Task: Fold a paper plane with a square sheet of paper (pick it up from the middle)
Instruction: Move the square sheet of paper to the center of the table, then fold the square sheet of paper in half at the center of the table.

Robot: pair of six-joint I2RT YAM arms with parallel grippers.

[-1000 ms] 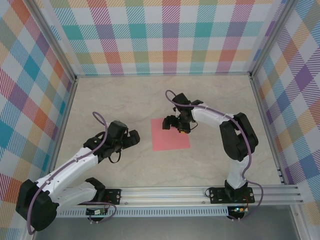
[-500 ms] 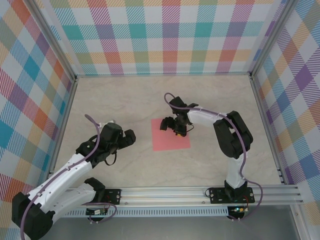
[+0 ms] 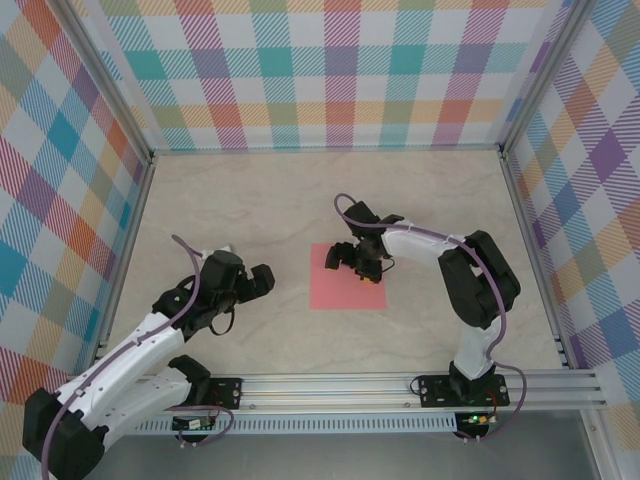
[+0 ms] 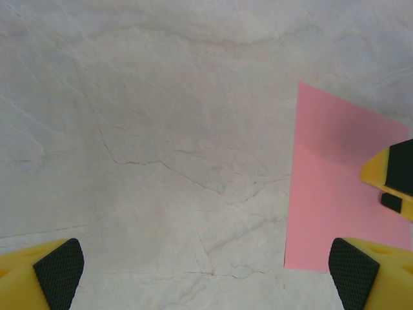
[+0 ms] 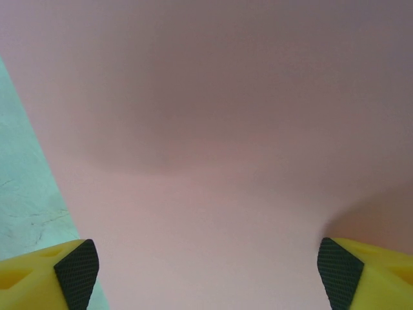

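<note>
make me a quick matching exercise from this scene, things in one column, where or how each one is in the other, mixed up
1 left end effector
2 right end effector
3 pink paper
4 back wall

a lying flat on the table
b multicoloured checks
c open, low over the paper
d open, over bare table beside the paper

Pairs: 1-d, 2-c, 3-a, 4-b

Salmon-pink square paper sheet (image 3: 340, 290), unfolded, lying flat, mid tabletop (image 3: 250, 200)
</note>
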